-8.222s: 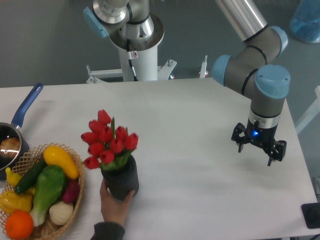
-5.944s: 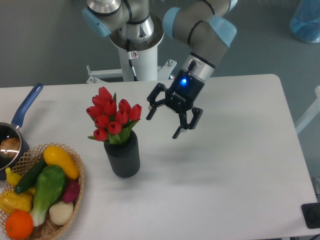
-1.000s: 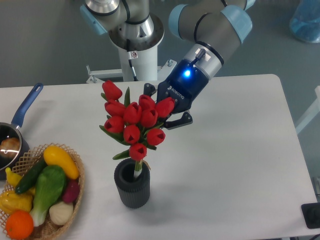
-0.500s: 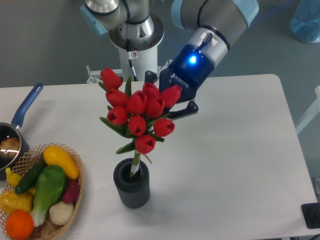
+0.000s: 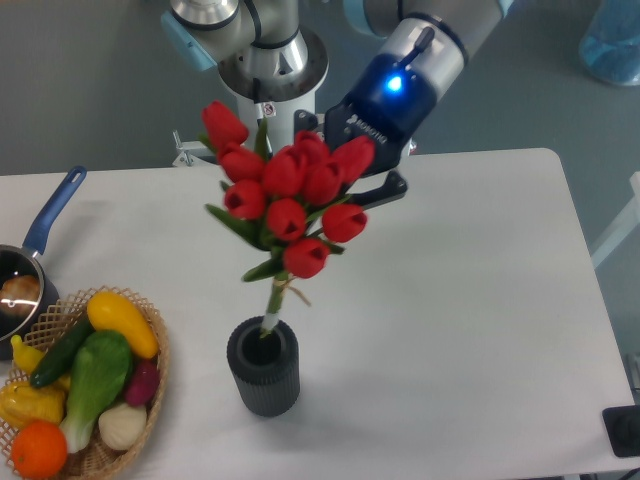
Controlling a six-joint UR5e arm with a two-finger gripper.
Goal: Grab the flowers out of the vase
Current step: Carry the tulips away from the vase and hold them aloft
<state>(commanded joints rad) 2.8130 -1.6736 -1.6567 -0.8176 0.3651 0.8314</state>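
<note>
The flowers, a bunch of red tulips with green leaves, hang in the air above the vase. Only the tips of their pale stems still reach the vase's round mouth. My gripper is shut on the bunch from the right, mostly hidden behind the blooms; one dark finger shows at the right. The vase is a dark ribbed cylinder standing upright on the white table, near the front.
A wicker basket of vegetables sits at the front left. A blue-handled saucepan is at the left edge. The robot's white base stands behind the table.
The gripper has risen with the flowers, lifting them up and slightly right. The stems have come almost wholly out of the vase. The vase has stayed in place.
</note>
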